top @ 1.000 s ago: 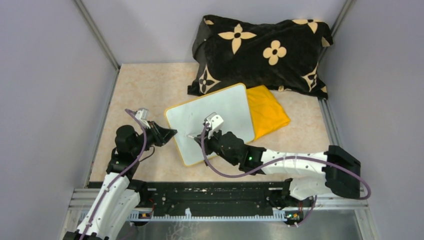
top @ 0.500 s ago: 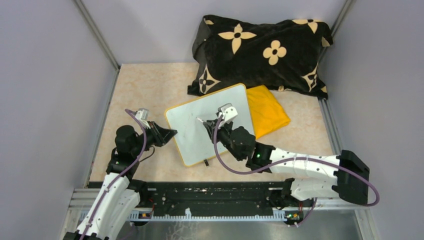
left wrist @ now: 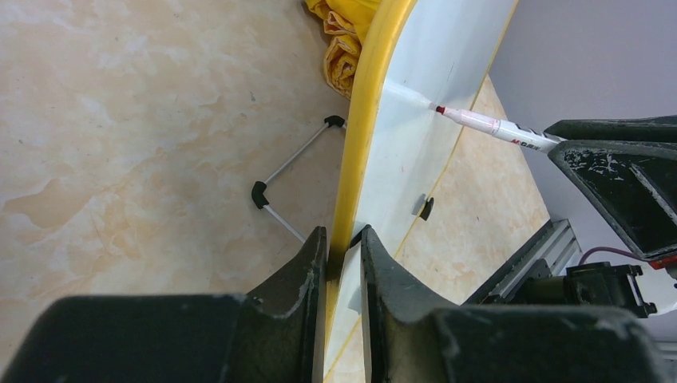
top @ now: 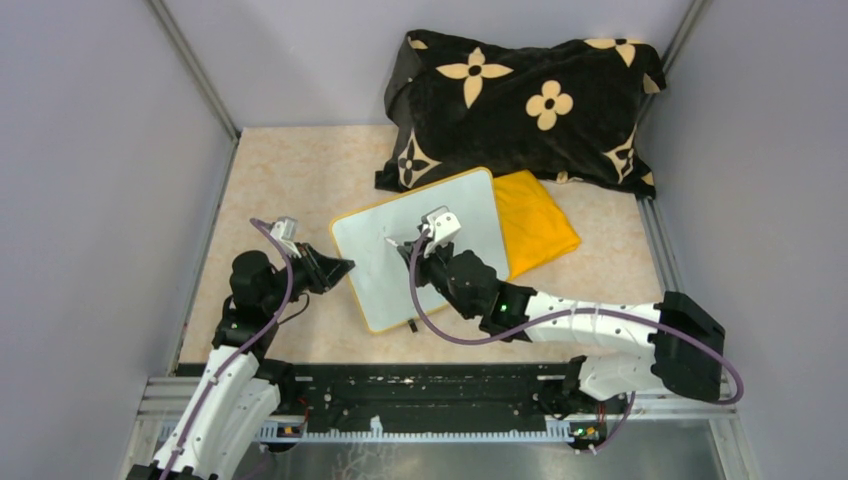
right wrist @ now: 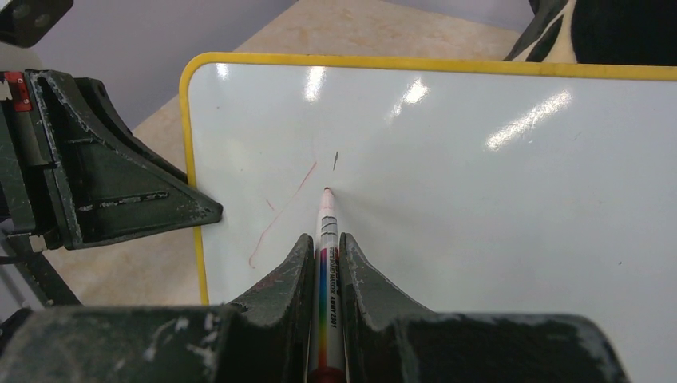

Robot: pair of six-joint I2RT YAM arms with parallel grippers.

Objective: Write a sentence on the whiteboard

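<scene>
pinching a marker (right wrist: 326, 209), right gripper (right wrist: 324, 239); tip on whiteboard (right wrist: 479, 199)

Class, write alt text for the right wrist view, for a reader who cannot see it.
The right gripper holds a marker with its tip on the whiteboard, beside a few thin red strokes. At the left, the left gripper clamps the board's yellow rim.

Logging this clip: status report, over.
Left gripper shut on edge of flat yellow-rimmed whiteboard. Right gripper shut on red-tipped marker pen, tip on board. Few red strokes, no sentence yet. Folded yellow cloth beside board, not blocking.
</scene>
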